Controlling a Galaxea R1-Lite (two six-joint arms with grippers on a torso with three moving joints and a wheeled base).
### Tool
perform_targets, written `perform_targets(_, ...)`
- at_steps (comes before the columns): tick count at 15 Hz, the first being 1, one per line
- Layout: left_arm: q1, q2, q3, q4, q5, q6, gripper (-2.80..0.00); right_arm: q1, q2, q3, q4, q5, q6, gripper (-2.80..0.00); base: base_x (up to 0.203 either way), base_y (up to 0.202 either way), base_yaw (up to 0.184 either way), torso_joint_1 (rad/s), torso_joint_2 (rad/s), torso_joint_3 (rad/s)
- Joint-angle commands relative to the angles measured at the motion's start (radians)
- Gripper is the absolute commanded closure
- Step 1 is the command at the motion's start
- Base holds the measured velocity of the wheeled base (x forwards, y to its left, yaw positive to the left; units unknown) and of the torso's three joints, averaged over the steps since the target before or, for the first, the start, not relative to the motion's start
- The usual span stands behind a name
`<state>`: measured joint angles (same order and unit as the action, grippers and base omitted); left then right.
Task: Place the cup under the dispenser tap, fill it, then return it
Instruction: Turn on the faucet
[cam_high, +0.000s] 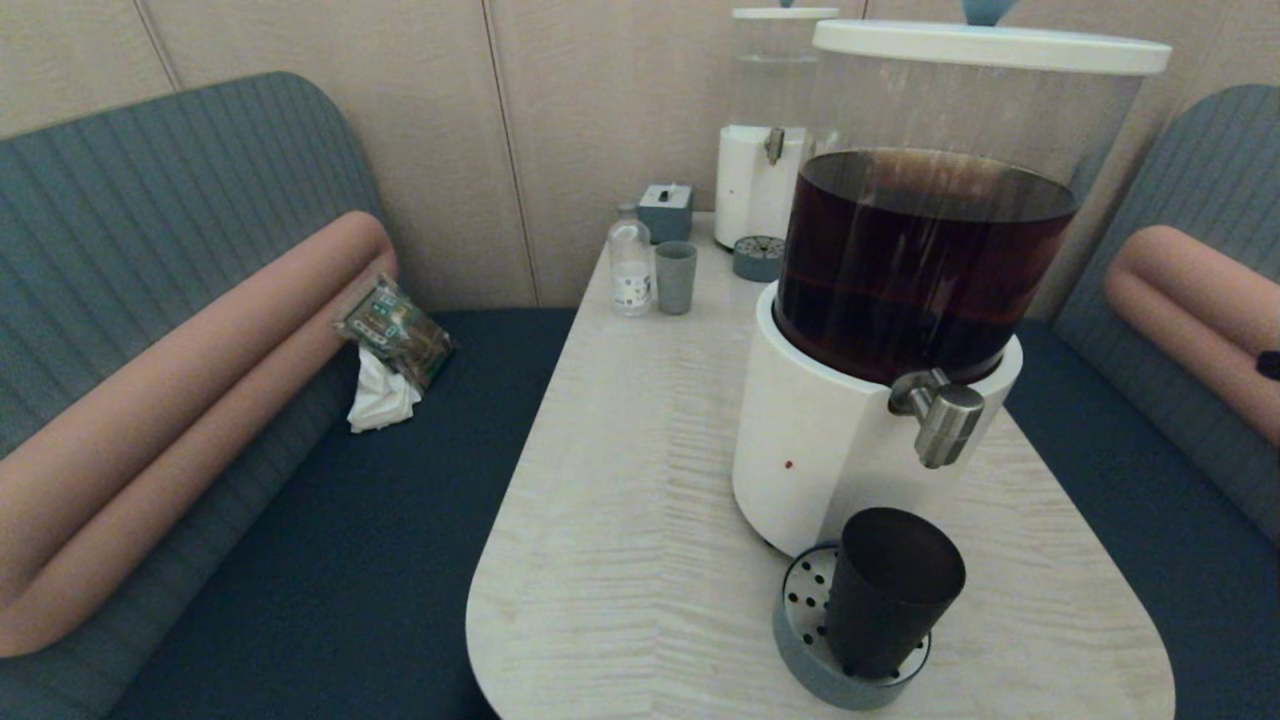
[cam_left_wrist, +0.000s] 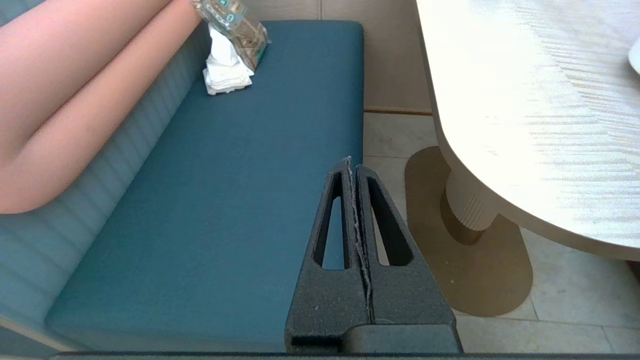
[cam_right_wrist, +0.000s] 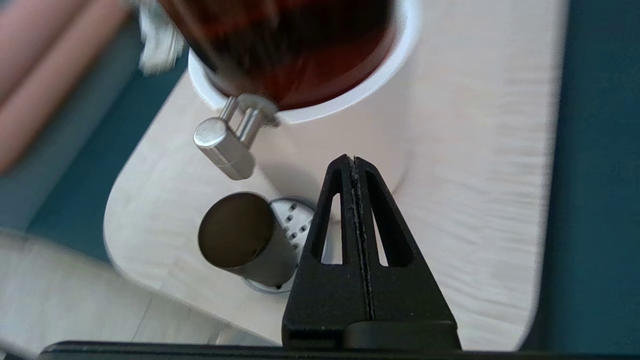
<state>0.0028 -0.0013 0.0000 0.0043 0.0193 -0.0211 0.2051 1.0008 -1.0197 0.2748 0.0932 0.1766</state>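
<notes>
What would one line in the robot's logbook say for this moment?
cup: upright on drip tray, under dispenser tap | right gripper: shut, above table, empty | left gripper: shut, parked over bench

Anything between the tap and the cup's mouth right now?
Nothing: in the head view only open air separates the tap from the cup on its drip tray.

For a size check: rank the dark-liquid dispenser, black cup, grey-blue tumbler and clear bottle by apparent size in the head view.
1. dispenser
2. cup
3. bottle, tumbler: both far off, the bottle taller; true sizes against the cup unsure.
</notes>
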Motion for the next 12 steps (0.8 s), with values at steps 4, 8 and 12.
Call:
perform_targets(4,0.000,0.001,0.002,0.000,0.001,0.000,0.00,0.051,0.278,-0.082,-0.006,0.010,-0.002,0.00,0.000,0.000,0.000,0.000,0.00,0.000)
perform_targets(8,0.000,0.001,0.002,0.000,0.001,0.000,0.00,0.043,0.356,-0.206,-0.008,0.115,-0.002,0.00,0.000,0.000,0.000,0.000,0.00,0.000)
perform_targets(12,0.000,0.001,0.002,0.000,0.001,0.000,0.00,0.034,0.388,-0.231,-0.006,0.195,0.000,0.00,0.000,0.000,0.000,0.000,0.00,0.000)
